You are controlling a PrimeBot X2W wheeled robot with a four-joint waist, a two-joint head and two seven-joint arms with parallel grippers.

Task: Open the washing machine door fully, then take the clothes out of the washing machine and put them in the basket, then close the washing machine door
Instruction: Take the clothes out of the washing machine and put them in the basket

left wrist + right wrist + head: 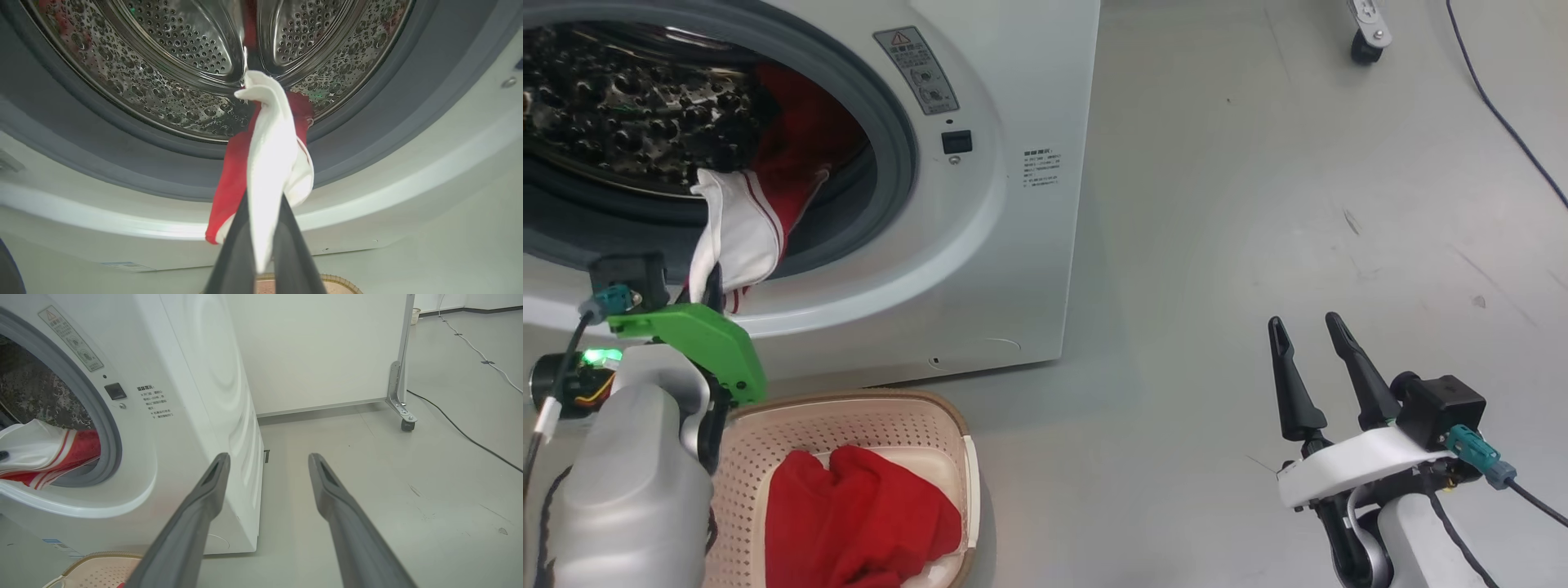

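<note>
The washing machine stands open at the upper left, its steel drum bare to view; the washing machine door is out of view. A red and white garment hangs out over the grey ring. My left gripper is shut on its lower end, and the left wrist view shows both fingers pinching the white cloth of this garment. Below it the cream basket holds another of the red clothes. My right gripper hovers open and empty over the floor at the lower right.
A dark cable runs across the grey floor at the far right, near a caster wheel. In the right wrist view a white partition on a caster stands behind the machine's side.
</note>
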